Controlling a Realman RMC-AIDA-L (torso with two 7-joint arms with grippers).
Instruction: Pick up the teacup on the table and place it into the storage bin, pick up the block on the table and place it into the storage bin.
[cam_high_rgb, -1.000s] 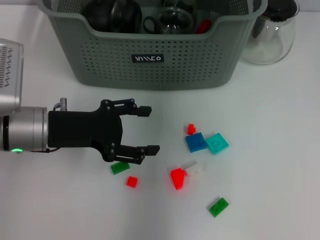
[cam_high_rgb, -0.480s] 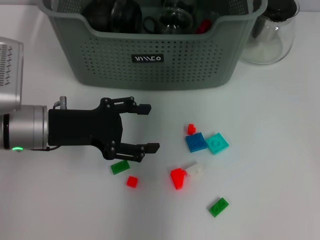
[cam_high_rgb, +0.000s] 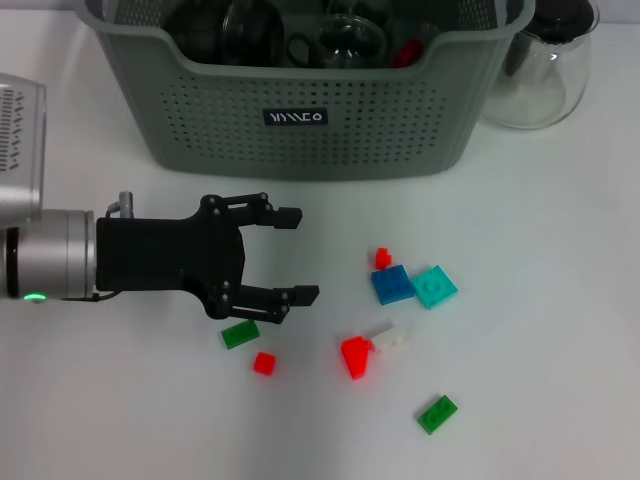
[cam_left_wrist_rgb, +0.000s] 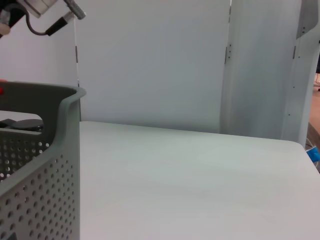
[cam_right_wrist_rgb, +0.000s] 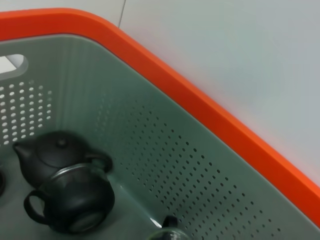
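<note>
The grey-green storage bin (cam_high_rgb: 300, 110) stands at the back of the table, and its corner (cam_left_wrist_rgb: 55, 165) fills one side of the left wrist view. Dark tea ware and a glass cup (cam_high_rgb: 350, 40) lie inside it; a black cup (cam_right_wrist_rgb: 70, 205) and a black teapot (cam_right_wrist_rgb: 52, 155) appear in the right wrist view. No teacup stands on the table. My left gripper (cam_high_rgb: 300, 255) hovers open in front of the bin. A green block (cam_high_rgb: 240, 333) and a small red block (cam_high_rgb: 263, 363) lie just beside its lower finger. The right gripper is out of view.
More blocks lie scattered to the right: a red wedge (cam_high_rgb: 355, 356), a white one (cam_high_rgb: 390, 339), a blue one (cam_high_rgb: 392, 285), a teal one (cam_high_rgb: 434, 286), a small red one (cam_high_rgb: 382, 258) and a green one (cam_high_rgb: 437, 413). A clear glass pot (cam_high_rgb: 545, 65) stands right of the bin.
</note>
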